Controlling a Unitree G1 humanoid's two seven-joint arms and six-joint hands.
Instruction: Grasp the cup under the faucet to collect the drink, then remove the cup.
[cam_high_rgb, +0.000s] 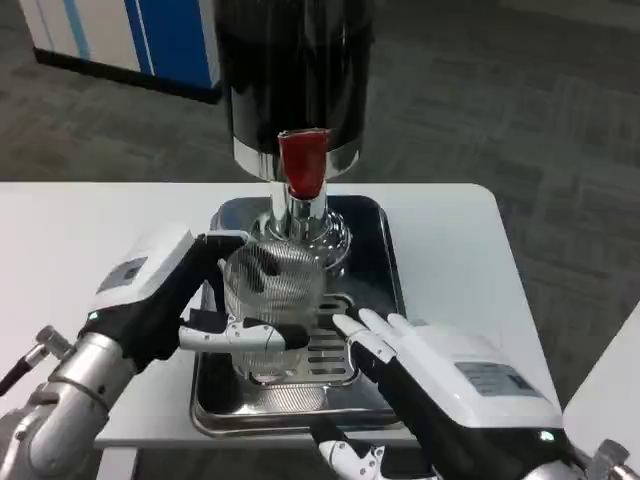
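left hand gripping cup under faucet. right hand released, fingers spread beside tray. best kept upright, steady, centred below spout.

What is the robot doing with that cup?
The robot's left hand holds a clear ribbed cup under the faucet of a dark drink dispenser with a red lever. The cup is held above a shiny metal drip tray. The right hand waits open beside the cup, holding nothing. Whether drink is flowing can't be told.
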